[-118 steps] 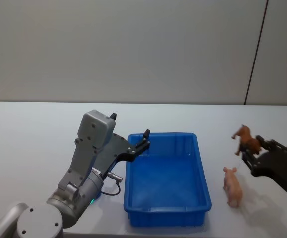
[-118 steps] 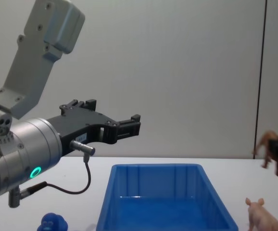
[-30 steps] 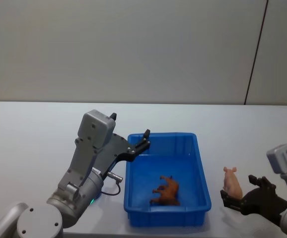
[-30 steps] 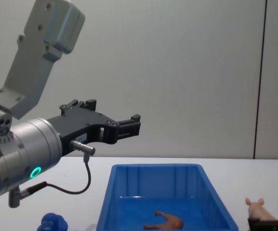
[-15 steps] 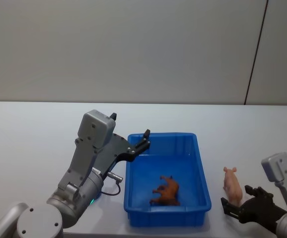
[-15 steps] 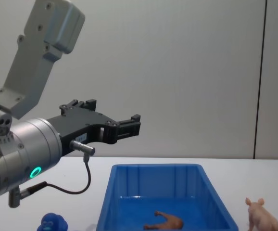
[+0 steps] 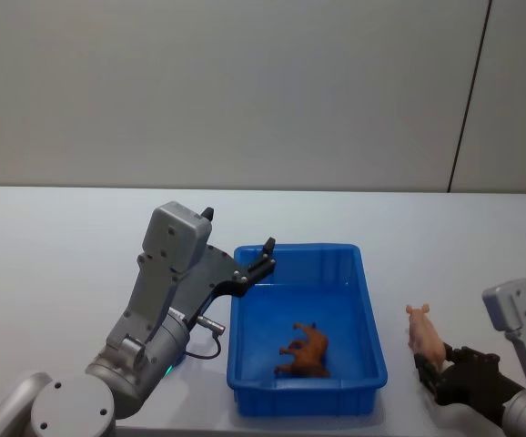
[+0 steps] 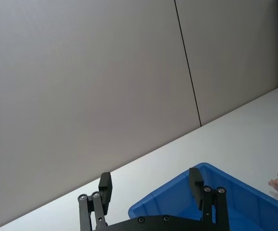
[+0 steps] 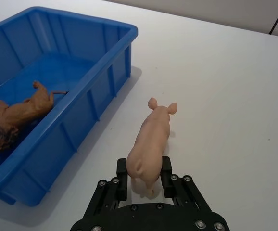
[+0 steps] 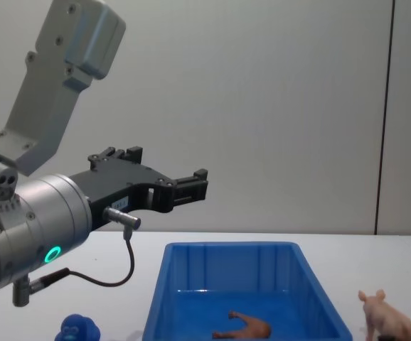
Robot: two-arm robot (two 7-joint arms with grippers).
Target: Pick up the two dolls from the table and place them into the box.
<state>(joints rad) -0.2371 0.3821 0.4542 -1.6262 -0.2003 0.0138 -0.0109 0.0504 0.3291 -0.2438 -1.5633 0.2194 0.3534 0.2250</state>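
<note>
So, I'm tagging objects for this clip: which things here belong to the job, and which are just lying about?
In the job: pink pig, right gripper closing on its rump; brown animal, lying in the blue box.
Lying about: blue figure at the robot's left, likely a spare; left gripper, open, idle, raised by the box.

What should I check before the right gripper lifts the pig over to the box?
1. Right gripper shut on the pink pig's rear: not yet, still closing.
2. Pig off the table: not ok, its feet rest on it.
3. Room in the box beside the brown animal: ok.
4. Left gripper clear of the drop spot: ok, open above the box's far left corner.
5. Grip firm enough to lift: cannot tell.
</note>
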